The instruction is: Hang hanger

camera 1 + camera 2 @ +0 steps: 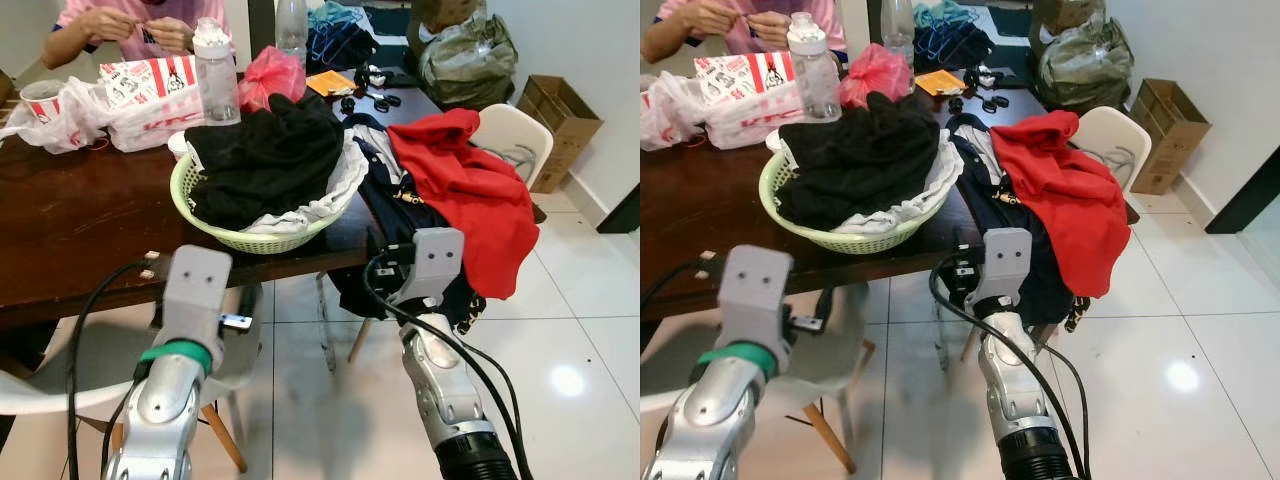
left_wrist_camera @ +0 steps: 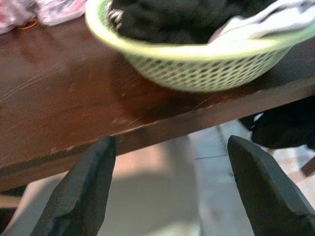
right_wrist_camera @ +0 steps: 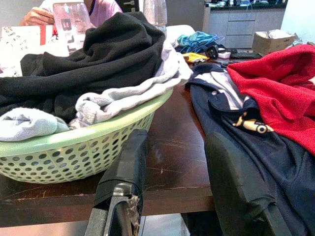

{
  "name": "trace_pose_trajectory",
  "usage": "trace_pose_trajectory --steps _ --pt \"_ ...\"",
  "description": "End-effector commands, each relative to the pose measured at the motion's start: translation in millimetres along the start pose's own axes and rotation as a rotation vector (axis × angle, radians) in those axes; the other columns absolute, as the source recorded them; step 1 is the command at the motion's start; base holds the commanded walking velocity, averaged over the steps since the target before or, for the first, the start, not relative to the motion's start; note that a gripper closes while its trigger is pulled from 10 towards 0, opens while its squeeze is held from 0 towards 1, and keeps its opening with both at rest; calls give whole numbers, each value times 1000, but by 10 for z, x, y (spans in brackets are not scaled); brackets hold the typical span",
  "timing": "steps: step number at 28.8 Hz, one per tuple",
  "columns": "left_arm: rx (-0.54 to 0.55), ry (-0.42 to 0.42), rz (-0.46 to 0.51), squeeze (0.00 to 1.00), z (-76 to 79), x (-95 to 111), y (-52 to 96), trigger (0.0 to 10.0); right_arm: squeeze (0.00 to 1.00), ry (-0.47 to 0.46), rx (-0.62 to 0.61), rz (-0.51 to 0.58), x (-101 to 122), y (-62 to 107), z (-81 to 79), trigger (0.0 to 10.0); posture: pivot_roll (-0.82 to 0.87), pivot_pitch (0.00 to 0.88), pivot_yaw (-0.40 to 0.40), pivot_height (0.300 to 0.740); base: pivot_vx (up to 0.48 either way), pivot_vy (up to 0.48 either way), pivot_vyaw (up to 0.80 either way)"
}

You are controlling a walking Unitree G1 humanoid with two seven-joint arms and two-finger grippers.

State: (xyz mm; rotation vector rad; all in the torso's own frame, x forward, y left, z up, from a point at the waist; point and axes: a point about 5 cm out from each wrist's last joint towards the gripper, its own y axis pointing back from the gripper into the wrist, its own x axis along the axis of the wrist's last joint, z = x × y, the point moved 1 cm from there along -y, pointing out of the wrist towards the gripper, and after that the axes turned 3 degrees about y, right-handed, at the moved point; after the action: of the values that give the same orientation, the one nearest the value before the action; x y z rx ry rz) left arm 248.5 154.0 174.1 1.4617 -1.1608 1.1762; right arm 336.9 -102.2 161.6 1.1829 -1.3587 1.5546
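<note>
A heap of blue-green things [image 1: 338,38], possibly hangers, lies at the far end of the dark wooden table [image 1: 80,210]; I cannot make them out clearly. A pale green laundry basket [image 1: 240,238] full of black and white clothes stands at the table's near edge. Beside it a navy garment [image 3: 231,128] and a red garment [image 1: 470,180] drape over the table corner and a white chair [image 1: 515,140]. My left gripper [image 2: 171,142] is open, just below the table edge in front of the basket. Open too, my right gripper [image 3: 176,135] sits at the table edge between basket and navy garment.
A person [image 1: 130,20] sits at the table's far left behind food bags [image 1: 140,95] and a clear bottle [image 1: 215,75]. A white chair [image 1: 60,370] stands under the table by my left arm. A cardboard box [image 1: 555,115] and bags sit at the back right on white tiles.
</note>
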Motion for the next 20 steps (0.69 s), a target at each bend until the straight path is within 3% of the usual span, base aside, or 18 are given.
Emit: trace_pose_trajectory --steps 1,6,9,10,12,15,17,20 --pt "42 -49 67 0 -98 83 33 10000 0 6 4 -7 -8 21 2 10000 74 92 10 740 0 0 0" --pt "-20 -78 119 0 -39 190 52 10000 0 4 20 -12 -17 11 -26 10000 82 89 4 740 0 0 0" --pt "-75 -34 143 0 6 261 -24 10000 0 1 29 -6 4 -24 -47 10000 84 86 -1 740 0 0 0" --pt "-119 -7 190 0 34 366 -71 10000 0 0 30 4 35 -51 -49 10000 87 86 -4 740 0 0 0" --pt "-177 -36 330 0 57 622 -158 10000 0 26 59 70 199 -131 -70 10000 86 85 -3 740 0 0 0" --pt "-197 -40 364 0 68 696 -178 10000 0 41 73 113 309 -171 -79 10000 79 84 -4 740 0 0 0" --pt "-215 -83 414 0 80 779 -192 10000 0 75 77 198 519 -225 -71 10000 75 83 -2 740 0 0 0" --pt "-247 -48 422 0 99 811 -185 10000 0 84 38 253 679 -269 11 10000 62 83 3 740 0 0 0"
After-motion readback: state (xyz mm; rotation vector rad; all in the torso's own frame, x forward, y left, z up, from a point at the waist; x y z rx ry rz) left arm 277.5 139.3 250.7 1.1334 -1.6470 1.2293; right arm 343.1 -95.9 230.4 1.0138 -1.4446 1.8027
